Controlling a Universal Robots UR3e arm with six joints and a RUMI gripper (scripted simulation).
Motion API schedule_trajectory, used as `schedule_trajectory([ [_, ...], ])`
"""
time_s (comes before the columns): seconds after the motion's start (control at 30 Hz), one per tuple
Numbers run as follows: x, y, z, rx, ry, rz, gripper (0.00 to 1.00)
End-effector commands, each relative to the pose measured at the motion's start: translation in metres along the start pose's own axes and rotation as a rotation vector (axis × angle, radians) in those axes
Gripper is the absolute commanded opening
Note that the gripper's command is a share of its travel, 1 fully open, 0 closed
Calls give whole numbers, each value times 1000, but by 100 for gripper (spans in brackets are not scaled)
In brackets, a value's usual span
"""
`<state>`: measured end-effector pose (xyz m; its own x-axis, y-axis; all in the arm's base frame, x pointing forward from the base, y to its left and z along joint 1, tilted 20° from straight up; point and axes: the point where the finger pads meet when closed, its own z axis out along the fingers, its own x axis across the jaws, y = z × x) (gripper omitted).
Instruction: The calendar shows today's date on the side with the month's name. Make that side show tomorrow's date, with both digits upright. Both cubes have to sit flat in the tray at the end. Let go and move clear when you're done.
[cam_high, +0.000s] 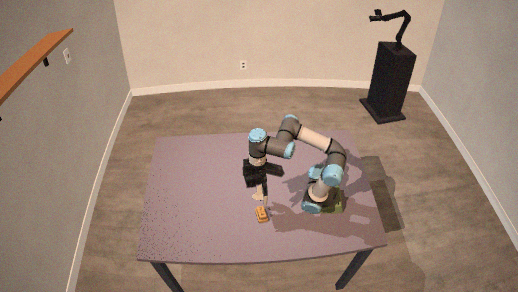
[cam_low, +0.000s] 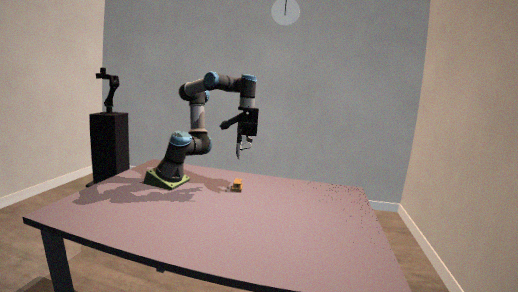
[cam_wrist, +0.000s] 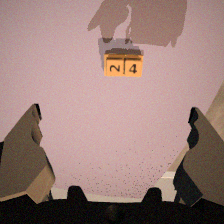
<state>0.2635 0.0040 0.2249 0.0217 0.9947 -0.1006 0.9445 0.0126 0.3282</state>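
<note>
The small orange calendar stands on the table. In the wrist view its two cubes sit side by side: the left cube shows a 2 turned on its side, and the right cube shows a 4 that looks upright. Whether these are top or side faces is hard to tell. The month's name cannot be read in any view. My gripper is wide open and empty, above the table and higher than the calendar, with the calendar beyond the fingertips in the wrist view.
The table carries the arm's green base plate, to the right of the calendar in the top view. A black pedestal with a small black arm stands on the floor away from the table.
</note>
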Motion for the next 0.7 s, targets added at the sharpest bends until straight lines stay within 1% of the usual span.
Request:
schedule_trajectory([
  [0.0, 1, -1, 0, -2, 2, -3, 100],
  [0.53, 1, -1, 0, -2, 3, -1, 100],
  [0.67, 1, -1, 1, -2, 3, 19, 100],
])
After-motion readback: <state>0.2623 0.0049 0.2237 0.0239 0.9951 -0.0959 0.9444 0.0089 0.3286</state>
